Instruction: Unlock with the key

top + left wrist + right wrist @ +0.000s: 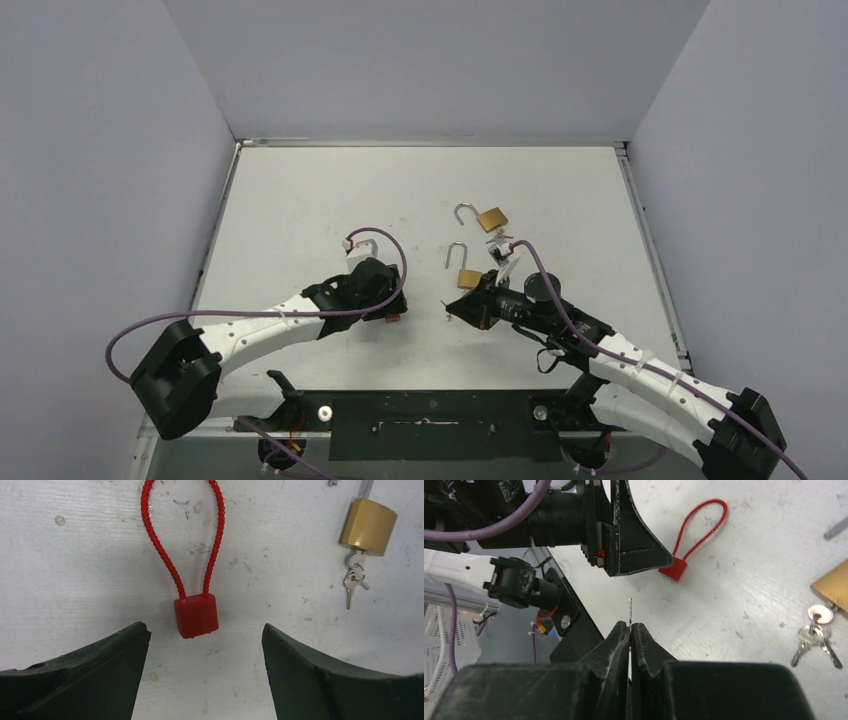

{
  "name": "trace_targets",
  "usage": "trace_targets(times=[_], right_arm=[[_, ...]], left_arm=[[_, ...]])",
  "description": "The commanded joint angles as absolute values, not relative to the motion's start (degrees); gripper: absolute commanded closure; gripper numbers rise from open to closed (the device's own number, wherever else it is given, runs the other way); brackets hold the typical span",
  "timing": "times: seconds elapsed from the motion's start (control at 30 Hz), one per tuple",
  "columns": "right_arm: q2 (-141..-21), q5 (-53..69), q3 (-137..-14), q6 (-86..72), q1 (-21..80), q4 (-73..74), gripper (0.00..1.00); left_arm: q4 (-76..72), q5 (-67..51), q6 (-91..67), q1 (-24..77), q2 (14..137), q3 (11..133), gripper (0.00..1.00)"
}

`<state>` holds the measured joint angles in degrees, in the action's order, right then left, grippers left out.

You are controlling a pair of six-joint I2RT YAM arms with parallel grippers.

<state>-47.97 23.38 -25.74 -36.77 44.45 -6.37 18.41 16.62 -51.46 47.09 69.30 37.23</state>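
A red cable lock lies flat on the white table, its beaded loop stretching away from me. My left gripper hangs open just above it, one finger on each side of the red body, not touching it. From above, the left gripper hides most of the lock. My right gripper is shut on a thin key seen edge-on, its tip aimed toward the red lock. In the top view the right gripper sits a short way right of the left one.
A brass padlock with a bunch of keys in its keyhole lies to the right of the red lock. From above, two brass padlocks lie with shackles open. White walls enclose the table.
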Motion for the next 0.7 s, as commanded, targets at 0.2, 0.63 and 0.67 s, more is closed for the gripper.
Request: trace_targets(times=[0.2, 0.63, 0.67], right_arm=[[-42.90, 23.89, -15.60, -41.05, 45.03, -14.01, 1.00], [-44.82, 24.35, -13.01, -42.23, 45.21, -18.01, 1.00], [-44.70, 24.35, -13.01, -42.27, 45.25, -17.95, 1.00]], left_arm=[[16.13, 24.32, -55.63, 49.32, 77.58, 40.31, 0.22], [15.55, 32.68, -45.69, 53.44, 83.02, 50.11, 0.50], [15.80, 32.74, -45.45, 53.46, 84.44, 50.97, 0.52]])
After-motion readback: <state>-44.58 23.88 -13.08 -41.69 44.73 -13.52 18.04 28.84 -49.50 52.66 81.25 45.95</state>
